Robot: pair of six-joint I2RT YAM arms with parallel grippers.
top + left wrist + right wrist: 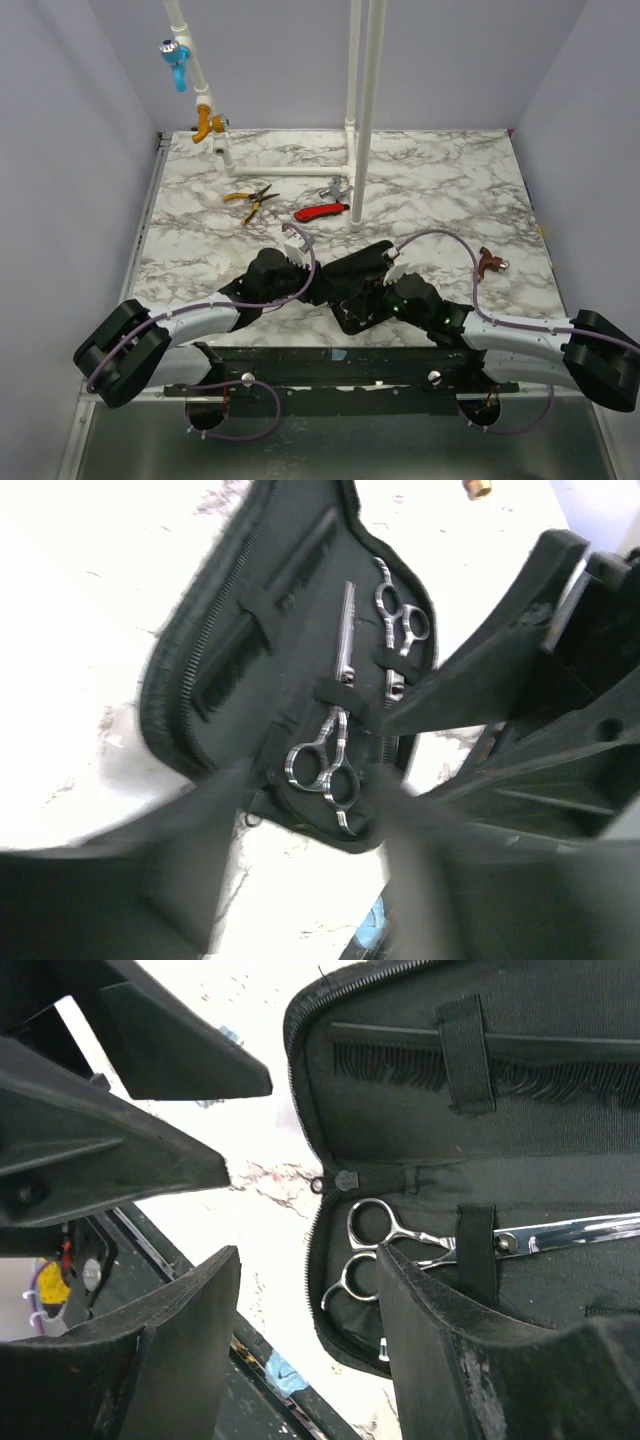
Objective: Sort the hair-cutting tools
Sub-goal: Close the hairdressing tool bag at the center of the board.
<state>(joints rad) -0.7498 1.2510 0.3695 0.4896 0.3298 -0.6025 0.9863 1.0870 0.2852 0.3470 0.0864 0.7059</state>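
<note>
An open black zip case (pixel 352 272) lies near the table's front edge, between both arms. In the left wrist view the case (pixel 250 570) holds a black comb (pixel 235 655) and two silver scissors (pixel 400 620) (pixel 325 770), all under straps. My left gripper (pixel 310 880) is open and empty, hovering just off the case's near end. In the right wrist view my right gripper (pixel 310 1340) is open and empty at the case's end; its right finger (pixel 470 1360) overlaps the scissors (pixel 385 1245). The comb (pixel 400 1060) lies above them.
Yellow-handled pliers (pixel 250 198), a red-handled tool (pixel 322 211) and a small grey tool (pixel 335 188) lie farther back. A brown object (pixel 488 261) sits at the right. White pipes (pixel 362 110) stand at the back. The two grippers are close together; the left one (pixel 120 1110) shows in the right wrist view.
</note>
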